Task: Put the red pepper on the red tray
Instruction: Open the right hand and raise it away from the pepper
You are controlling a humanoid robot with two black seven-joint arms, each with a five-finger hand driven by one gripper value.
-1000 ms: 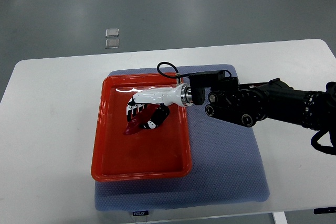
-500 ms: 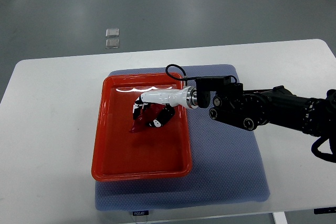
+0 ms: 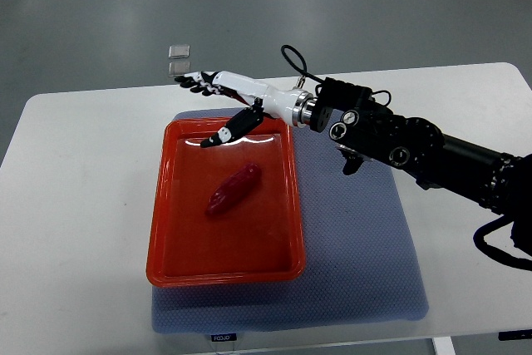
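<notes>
Right robot hand [image 3: 223, 99] hovers with fingers spread and empty above the tray's top edge, upper middle of the frame. Red pepper [image 3: 233, 189] lies inside the red tray [image 3: 166, 230], left of center.

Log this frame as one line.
right hand: open, raised over tray's far edge | pepper: lying in red tray, released | left arm: out of view
</notes>
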